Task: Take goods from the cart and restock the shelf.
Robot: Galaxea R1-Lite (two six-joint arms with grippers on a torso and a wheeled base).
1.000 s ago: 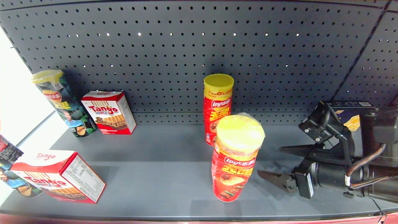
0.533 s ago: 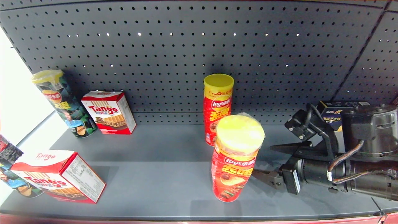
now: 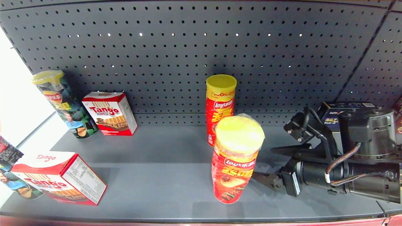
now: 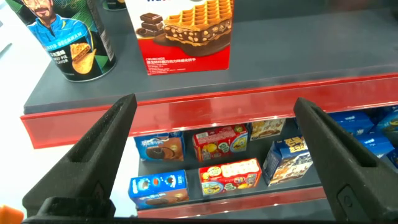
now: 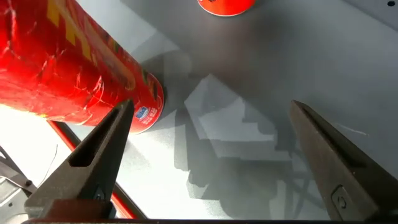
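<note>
Where the shelf [image 3: 163,163] ends on the left, a far dark chip can [image 3: 64,103] with a yellow lid stands against the pegboard panel [image 3: 188,47], and a far wafer box [image 3: 110,113] stands just to its right. Nearer the front, a near dark chip can [image 3: 12,175] is cut off by the frame edge, with a near wafer box [image 3: 59,177] just beside it on the right. The left claw [image 4: 214,106] hangs in front of the shelf's red front lip [image 4: 37,129] below these two, its jaws spread wide with nothing between them. A lower shelf of small snack boxes [image 4: 227,143] shows beneath. At mid-shelf a far red chip can [image 3: 220,108] stands close to the panel, and the near red chip can [image 3: 235,160] stands on its base in front of it, toward the front edge. The right claw [image 3: 263,162] lies low over the shelf just to the right of that near can. Its jaws gape toward the can, grip nothing, and I cannot tell whether a tip touches it. Far right, a dark box [image 3: 333,114] sits behind the arm.
</note>
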